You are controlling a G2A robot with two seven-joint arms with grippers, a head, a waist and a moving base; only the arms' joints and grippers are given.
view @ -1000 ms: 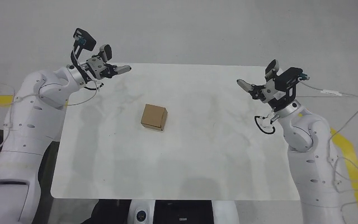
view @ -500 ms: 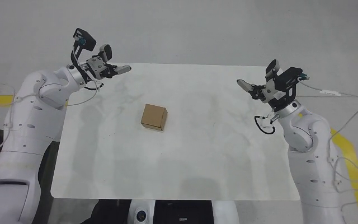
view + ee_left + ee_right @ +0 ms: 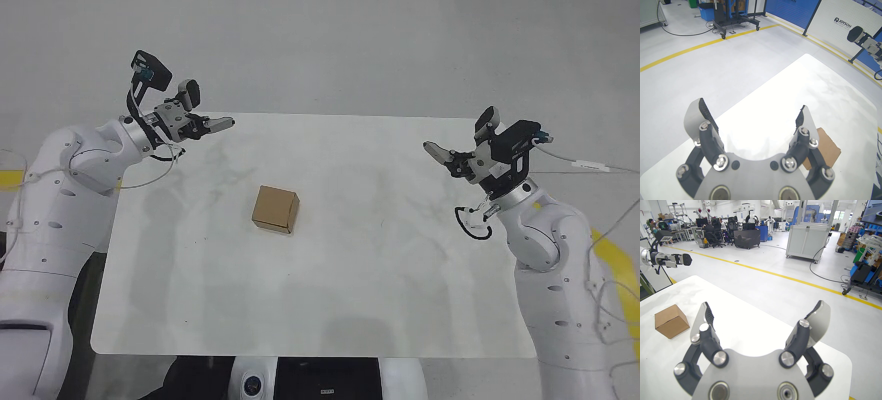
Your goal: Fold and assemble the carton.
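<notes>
A small brown carton (image 3: 275,209) stands closed and box-shaped on the white table (image 3: 330,290), left of the middle. It also shows as the carton (image 3: 826,150) behind a finger in the left wrist view, and as the carton (image 3: 671,321) in the right wrist view. My left gripper (image 3: 218,124) hovers over the table's far left corner, open and holding nothing; up close the left gripper (image 3: 751,110) has its fingers wide apart. My right gripper (image 3: 436,150) hangs above the far right edge, open and bare, also seen as the right gripper (image 3: 762,308).
The table's far edge (image 3: 340,115) borders pale grey floor. Loose cables (image 3: 470,222) hang by the right arm. Bare tabletop surrounds the carton on all sides.
</notes>
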